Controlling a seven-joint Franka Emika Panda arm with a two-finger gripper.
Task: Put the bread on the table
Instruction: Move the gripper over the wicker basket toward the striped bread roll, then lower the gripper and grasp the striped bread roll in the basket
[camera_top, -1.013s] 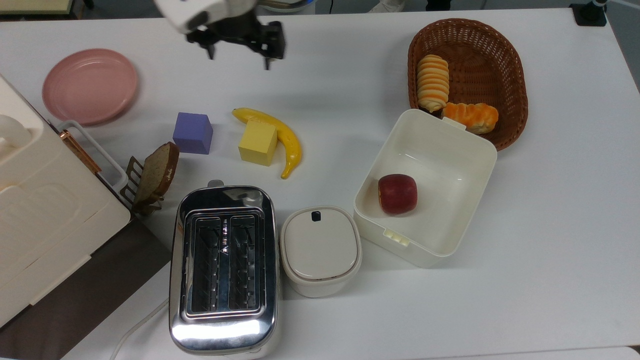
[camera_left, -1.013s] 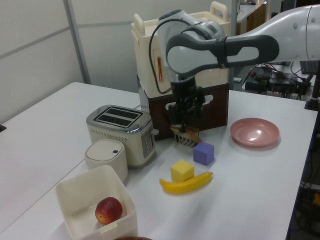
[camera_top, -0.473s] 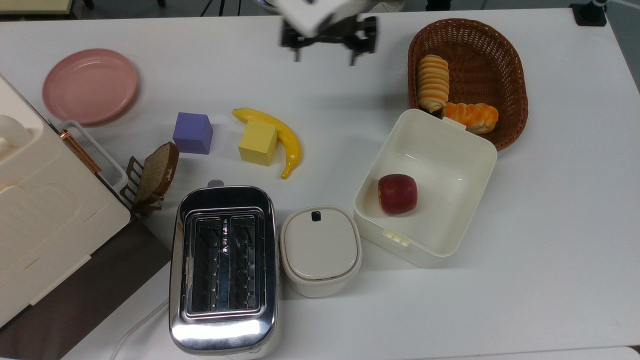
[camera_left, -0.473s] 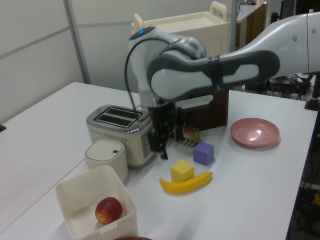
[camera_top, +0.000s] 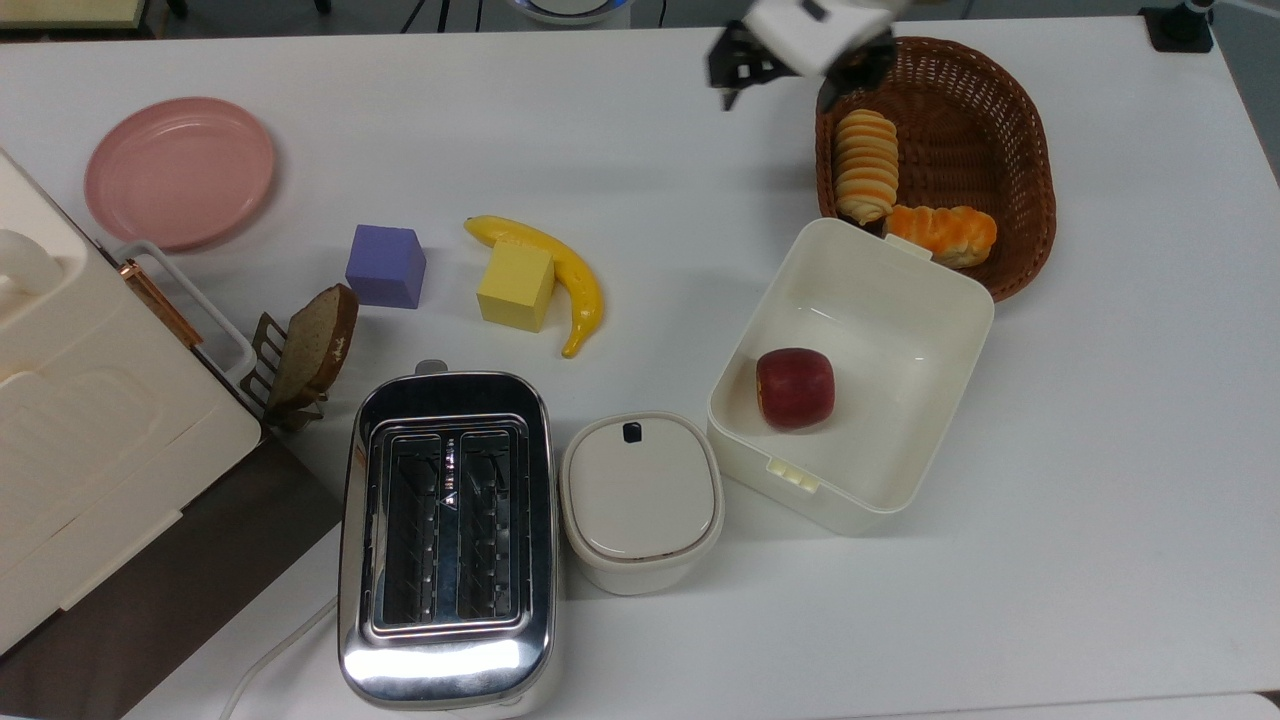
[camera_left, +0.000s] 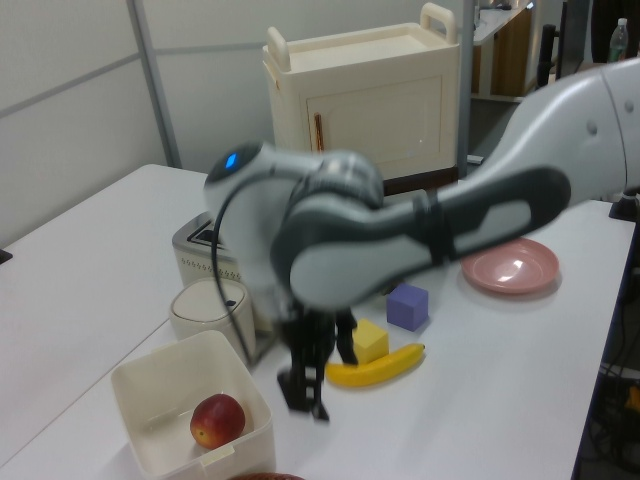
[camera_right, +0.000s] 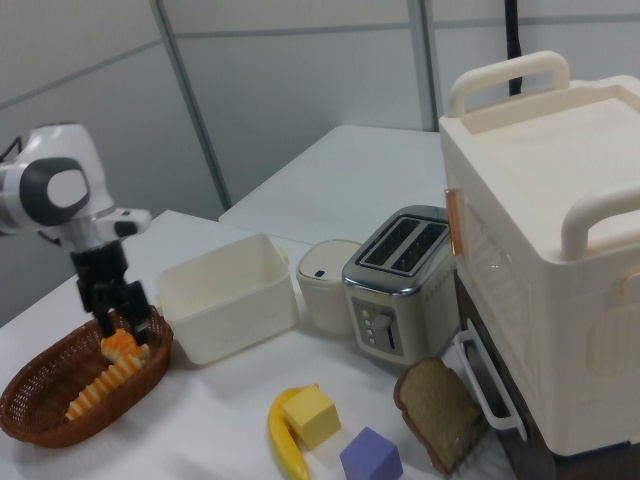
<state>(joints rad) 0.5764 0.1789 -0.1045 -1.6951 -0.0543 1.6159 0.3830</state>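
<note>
The bread (camera_top: 866, 165) is a long cream and orange ridged roll lying in the brown wicker basket (camera_top: 1000, 90), along the rim on the top view's left. A shorter lumpy orange roll (camera_top: 942, 232) lies beside it. My gripper (camera_top: 778, 100) hangs open and empty above the basket's rim on the top view's left, a little short of the bread. In the right view the gripper (camera_right: 122, 322) is just over the basket (camera_right: 35, 405), above the orange roll (camera_right: 122, 348) and the bread (camera_right: 95, 390). The white table (camera_top: 1100, 450) bears everything.
A white open box (camera_top: 935, 300) holding a red apple (camera_top: 795, 388) stands against the basket. A lidded white pot (camera_top: 640, 500), a toaster (camera_top: 447, 535), a banana (camera_top: 570, 275), yellow cube (camera_top: 515, 285), purple cube (camera_top: 385, 265), pink plate (camera_top: 180, 170) and a bread slice (camera_top: 315, 345) lie toward the top view's left.
The gripper has travelled across the table toward the top view's right, from near the pink plate's side to the basket's rim, staying open. Nothing on the table moved.
</note>
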